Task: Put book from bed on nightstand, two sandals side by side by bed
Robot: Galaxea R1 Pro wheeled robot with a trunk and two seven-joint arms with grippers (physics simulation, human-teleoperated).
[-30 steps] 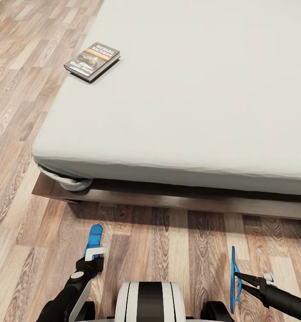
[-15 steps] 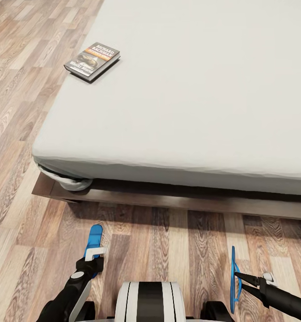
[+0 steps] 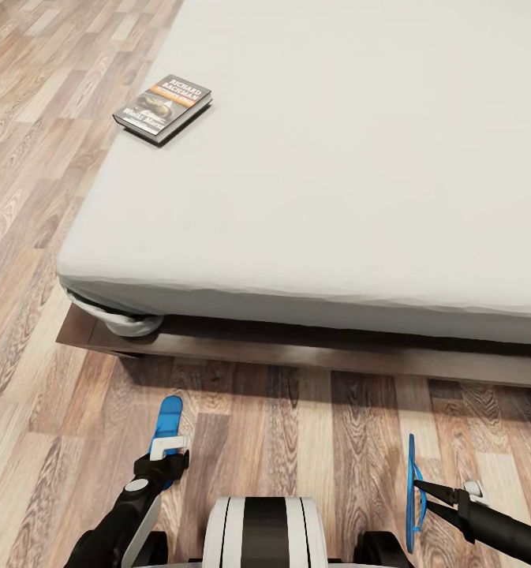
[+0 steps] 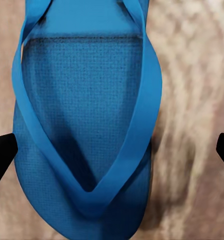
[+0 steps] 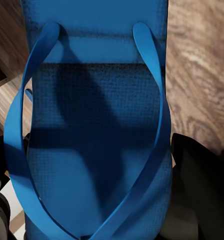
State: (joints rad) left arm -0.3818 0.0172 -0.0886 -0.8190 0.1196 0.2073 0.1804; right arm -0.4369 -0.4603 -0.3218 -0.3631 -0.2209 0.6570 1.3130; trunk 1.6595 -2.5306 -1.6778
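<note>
The book [image 3: 162, 107] lies flat near the left edge of the bed [image 3: 360, 158], on its light-grey mattress. One blue sandal [image 3: 169, 416] lies flat on the wood floor in front of the bed. My left gripper [image 3: 168, 456] hovers just behind and over it, open. In the left wrist view this sandal [image 4: 87, 125] lies between the spread fingertips [image 4: 2, 150], which do not touch it. The other sandal [image 3: 412, 505] hangs edge-on above the floor at the lower right, with my right gripper [image 3: 417, 487] shut on it. The right wrist view shows this held sandal [image 5: 92, 140] close up.
The bed's dark wooden frame [image 3: 312, 351] runs across in front of me, its corner at the left. Wood-plank floor [image 3: 28, 197] lies open along the bed's left side and between the two sandals. My own white base [image 3: 265, 532] sits at the bottom centre.
My left gripper has opened, letting go of the sandal on the floor. Everything else is still.
</note>
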